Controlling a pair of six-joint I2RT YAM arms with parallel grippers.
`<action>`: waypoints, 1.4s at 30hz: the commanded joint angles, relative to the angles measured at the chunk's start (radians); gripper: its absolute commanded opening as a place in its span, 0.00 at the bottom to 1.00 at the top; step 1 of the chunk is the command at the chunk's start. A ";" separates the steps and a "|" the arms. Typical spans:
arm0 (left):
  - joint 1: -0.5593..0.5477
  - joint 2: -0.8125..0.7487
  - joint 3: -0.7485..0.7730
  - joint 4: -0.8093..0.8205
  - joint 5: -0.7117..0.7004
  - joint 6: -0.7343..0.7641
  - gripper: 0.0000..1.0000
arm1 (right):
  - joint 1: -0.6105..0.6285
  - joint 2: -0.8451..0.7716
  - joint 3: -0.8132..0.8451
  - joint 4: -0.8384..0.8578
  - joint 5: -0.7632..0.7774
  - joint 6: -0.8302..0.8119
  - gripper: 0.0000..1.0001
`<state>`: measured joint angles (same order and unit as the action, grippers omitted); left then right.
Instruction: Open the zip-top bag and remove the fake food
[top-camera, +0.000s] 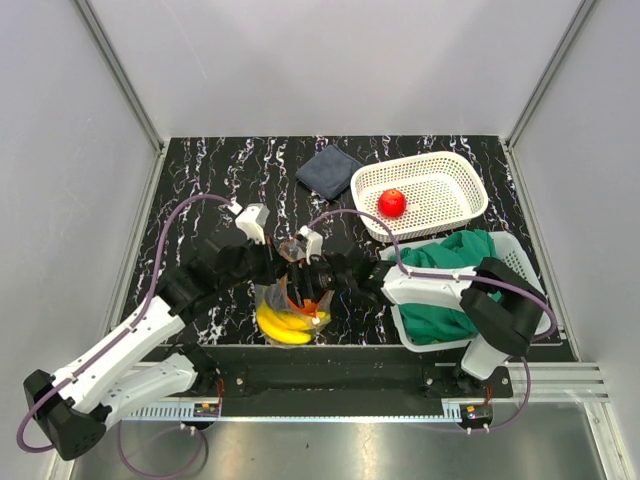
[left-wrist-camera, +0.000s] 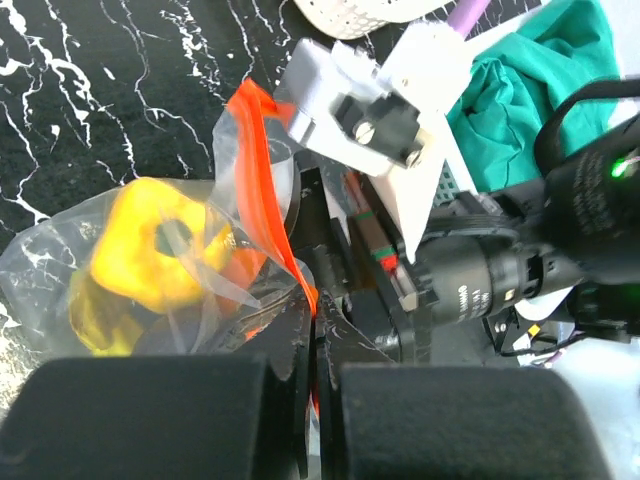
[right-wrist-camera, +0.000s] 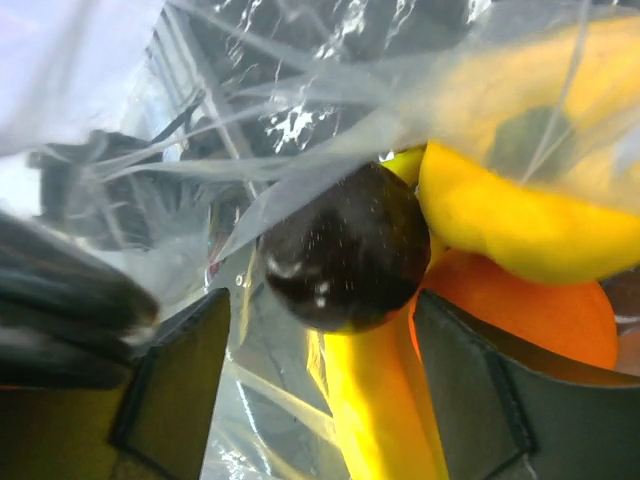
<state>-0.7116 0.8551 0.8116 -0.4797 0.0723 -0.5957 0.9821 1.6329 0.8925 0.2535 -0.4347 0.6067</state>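
The clear zip-top bag (top-camera: 290, 308) hangs near the table's front edge, its mouth held up between the two grippers. My left gripper (left-wrist-camera: 318, 335) is shut on the bag's red-orange zip strip (left-wrist-camera: 268, 170). A yellow pepper-like piece (left-wrist-camera: 155, 250) shows through the plastic. My right gripper (right-wrist-camera: 320, 350) is open, with its fingers inside the bag. The dark round fruit (right-wrist-camera: 348, 258) sits just beyond its fingertips, above a yellow banana (right-wrist-camera: 385, 410) and next to the orange (right-wrist-camera: 545, 318). The bananas (top-camera: 283, 326) show at the bag's bottom. A red apple (top-camera: 392, 203) lies in the white basket (top-camera: 455, 170).
A dark blue folded cloth (top-camera: 328, 168) lies at the back. A green cloth (top-camera: 450, 285) fills a second white basket (top-camera: 520, 255) at the right, under the right arm. The two wrists are close together over the bag.
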 joint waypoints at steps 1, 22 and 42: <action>0.000 -0.002 -0.011 0.183 0.110 -0.070 0.00 | 0.021 0.057 -0.021 0.166 0.047 0.047 0.84; -0.009 -0.036 -0.086 0.253 0.152 -0.127 0.00 | 0.041 0.185 -0.033 0.339 0.321 0.059 0.88; -0.008 -0.180 -0.109 0.038 -0.152 -0.039 0.00 | 0.043 -0.168 -0.035 -0.008 0.429 -0.070 0.27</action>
<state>-0.7155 0.7143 0.7105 -0.4267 -0.0074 -0.6537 1.0252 1.5959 0.8146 0.3958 -0.0948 0.5953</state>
